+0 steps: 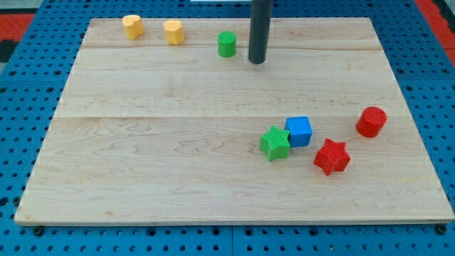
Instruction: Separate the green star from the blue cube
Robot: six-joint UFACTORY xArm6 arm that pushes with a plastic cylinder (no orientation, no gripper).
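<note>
Your tip (257,61) sits near the view's top; no fingers exist. Green star (275,143) seemingly touches blue cube (299,131) at lower right. Approach between them, push the star leftward.

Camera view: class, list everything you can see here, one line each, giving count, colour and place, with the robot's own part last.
Board: one, pale wood, fills most of the view, on a blue pegboard.
Yellow blocks: two, one rounded, one angular, exact shape unclear, top left of the board, side by side.
Green cylinder: one, top centre, just left of my tip.
Green star: one, lower right of centre, touching the blue cube.
Blue cube: one, at the green star's upper right.
Red star: one, right of and below the blue cube.
Red cylinder: one, near the right edge.
My tip: one, dark rod, top centre, far above the green star and blue cube.
</note>
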